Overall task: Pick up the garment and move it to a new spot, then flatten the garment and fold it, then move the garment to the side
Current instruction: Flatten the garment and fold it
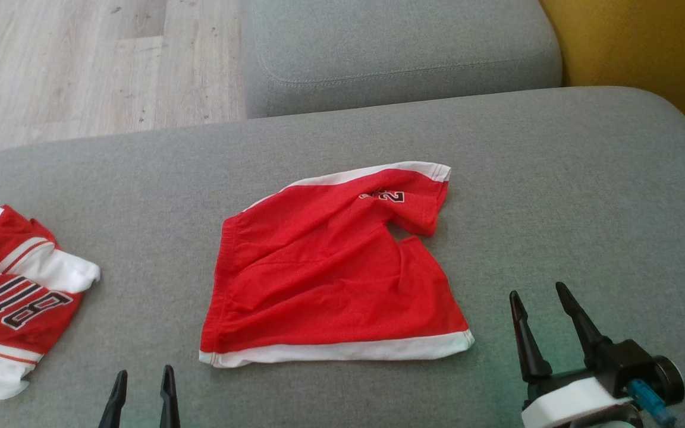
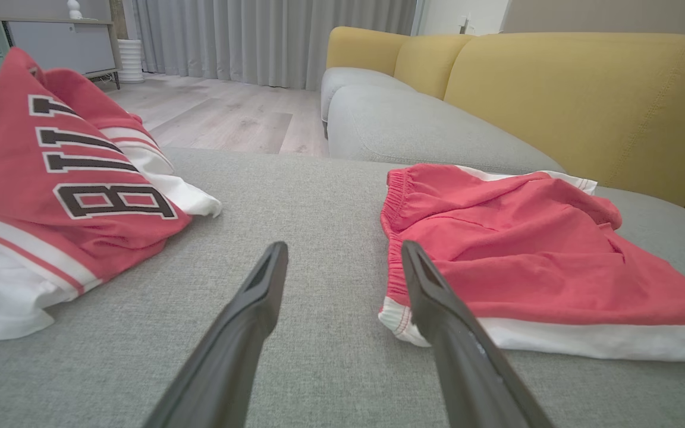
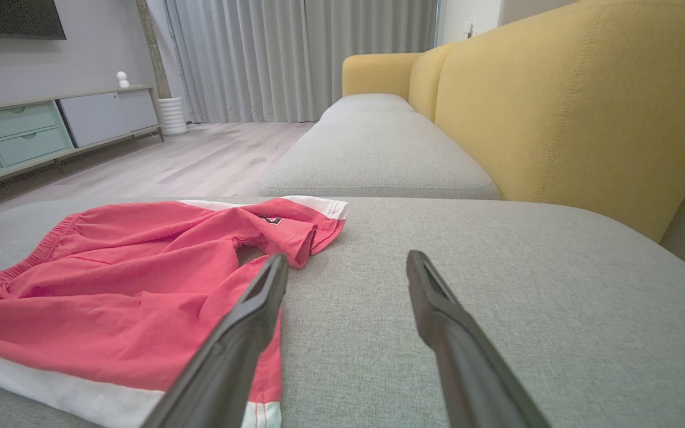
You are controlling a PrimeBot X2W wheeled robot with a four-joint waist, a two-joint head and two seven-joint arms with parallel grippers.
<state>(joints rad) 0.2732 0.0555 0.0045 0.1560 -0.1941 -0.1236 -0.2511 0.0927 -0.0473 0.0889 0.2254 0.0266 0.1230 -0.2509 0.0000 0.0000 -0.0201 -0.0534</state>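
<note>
Now the red shorts (image 1: 330, 267) lie spread on the grey cushion (image 1: 556, 178), a jersey (image 1: 15, 291) well apart on their left. Near the shorts' white hem, the left gripper (image 1: 144, 380) is empty with its fingers spread wide, and the right gripper (image 1: 537, 291) is empty and spread just as wide.

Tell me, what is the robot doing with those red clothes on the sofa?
The robot is about to handle the red fabric shorts with white trim, which lie rumpled on the grey fabric sofa cushion. Its left gripper and right gripper are both open and empty, close to the shorts but holding nothing. A crumpled red and white jersey with black letters sits off to the left.
</note>
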